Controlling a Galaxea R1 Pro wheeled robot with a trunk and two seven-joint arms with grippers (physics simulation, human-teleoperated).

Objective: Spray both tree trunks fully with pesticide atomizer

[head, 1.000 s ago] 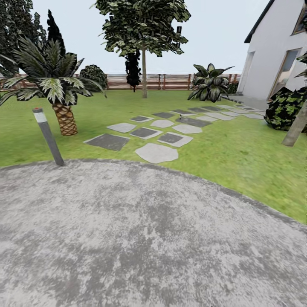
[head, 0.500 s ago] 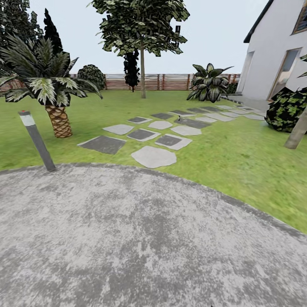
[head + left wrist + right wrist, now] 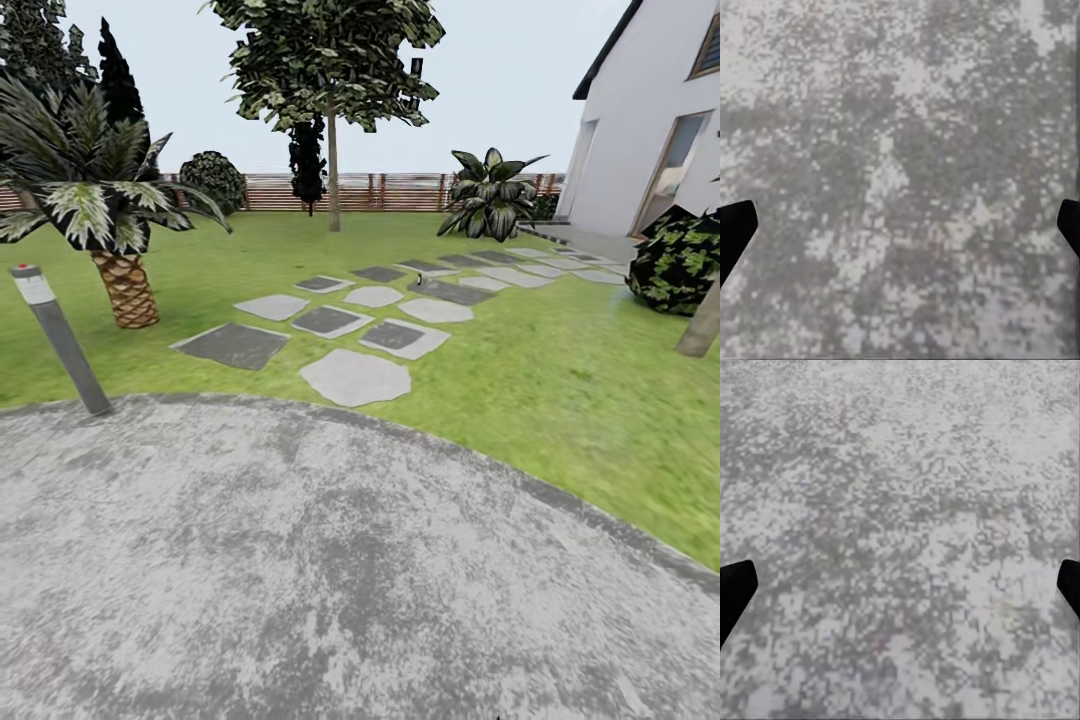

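Ahead, the head view looks across a round patch of mottled grey stone paving onto the green lawn of the garden. Taking that paving as the landmark: a slanted grey bollard light stands at its far left edge, and a trail of flat stepping stones starts just beyond its far rim and runs away to the right toward a white house.

One tall tree with a dark mottled crown rises far beyond the paving, near the brown slat fence; its straight, thin-looking trunk is bare. A second pale grey-brown trunk leans at the right edge of the view, well right of the paving, just beside a dark leafy bush. A short palm with a scaly trunk stands on the grass beyond the bollard light. A very small dark object sits among the far stepping stones; it is too small to tell what it is.

Both wrist views look onto the same grey paving. The left gripper has its dark fingertips spread wide apart with nothing between them. The right gripper is likewise released, its fingertips far apart and gripping nothing.
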